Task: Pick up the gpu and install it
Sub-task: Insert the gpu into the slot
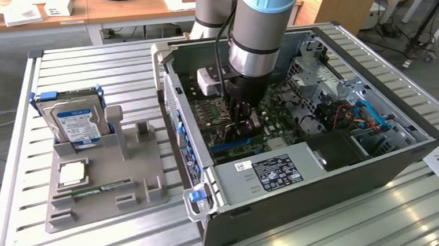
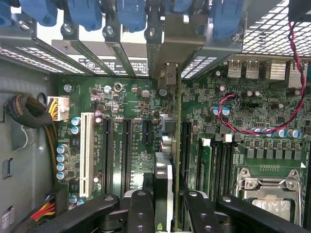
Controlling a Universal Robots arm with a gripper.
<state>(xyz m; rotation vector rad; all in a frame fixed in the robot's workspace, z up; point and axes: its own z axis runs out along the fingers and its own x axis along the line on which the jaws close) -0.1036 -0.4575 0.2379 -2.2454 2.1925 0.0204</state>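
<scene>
My gripper [image 1: 243, 111] reaches down inside the open computer case [image 1: 316, 186], low over the green motherboard [image 2: 131, 97]. It is shut on the gpu [image 2: 168, 145], a thin dark card seen edge-on between the black fingers [image 2: 141, 208]. The card stands upright among the black expansion slots [image 2: 126, 145], and its silver end bracket [image 2: 165, 46] lies against the case's rear slot openings. I cannot tell whether the card's edge is seated in a slot.
A silver hard drive with a blue label [image 1: 76, 124] stands in the grey parts holder [image 1: 122, 164] at the exterior view's left, with a memory stick [image 1: 92, 191] lying there. A red-black wire [image 2: 233, 114], the CPU socket [image 2: 269, 187] and a cable bundle [image 2: 29, 116] flank the card.
</scene>
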